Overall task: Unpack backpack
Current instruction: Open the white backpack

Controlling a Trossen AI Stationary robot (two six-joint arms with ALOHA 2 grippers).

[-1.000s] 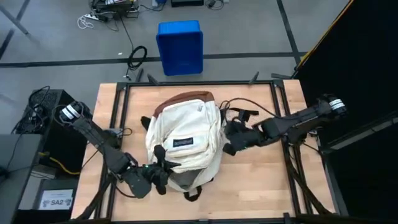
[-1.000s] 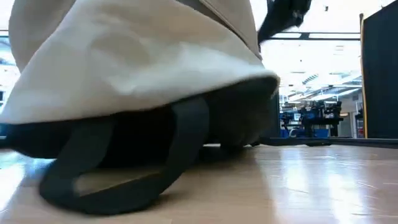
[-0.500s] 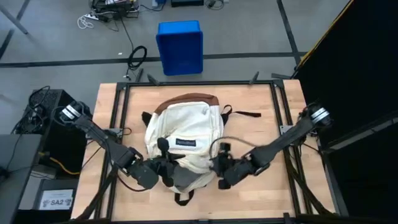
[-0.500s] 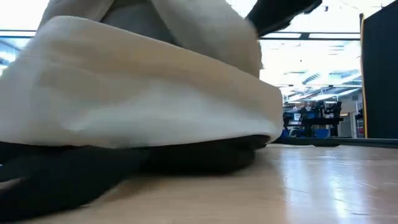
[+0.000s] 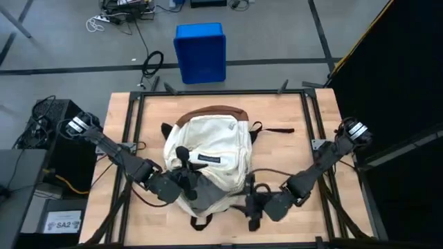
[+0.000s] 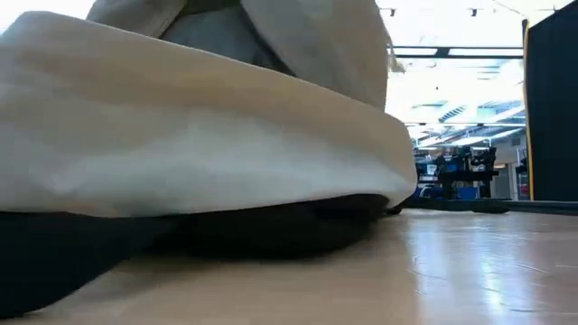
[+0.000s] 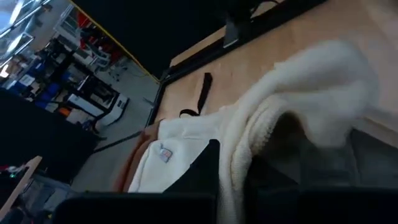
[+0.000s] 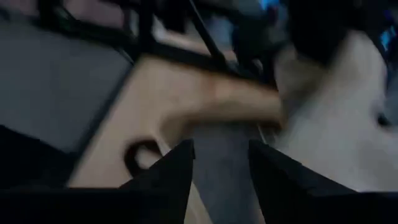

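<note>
The cream-white backpack [image 5: 208,149] lies flat in the middle of the table, its brown base [image 5: 208,111] toward the far edge and its logo patch [image 5: 206,160] facing up. At its near end the mouth gapes and shows grey lining [image 5: 208,200]. My left gripper [image 5: 185,181] is shut on the cream fabric at the near left of the pack. My right gripper [image 5: 250,206] stands open at the pack's near right corner, low over the wood. In the low view the pack's near end [image 6: 199,135] fills most of the picture. My left gripper pinches a fold of the cream fabric at the edge of the backpack's mouth [image 7: 239,158] between its two fingers. It comes level from the table's left and near side. The held fabric is raised above the grey lining, while the rest of the pack lies on the table.
A dark strap [image 5: 273,129] trails from the pack onto the wood at the right. Black frame rails [image 5: 135,131] run along the table's sides. A blue bin [image 5: 201,52] stands on the floor beyond the far edge. Bare wood [image 5: 297,152] shows at the right.
My right gripper has swung from the pack's right side toward the table's near edge, ending at the pack's near right corner. My left gripper has moved toward the far edge and inward, drawing the mouth's fabric up. The pack's near end has shifted toward the low camera.
</note>
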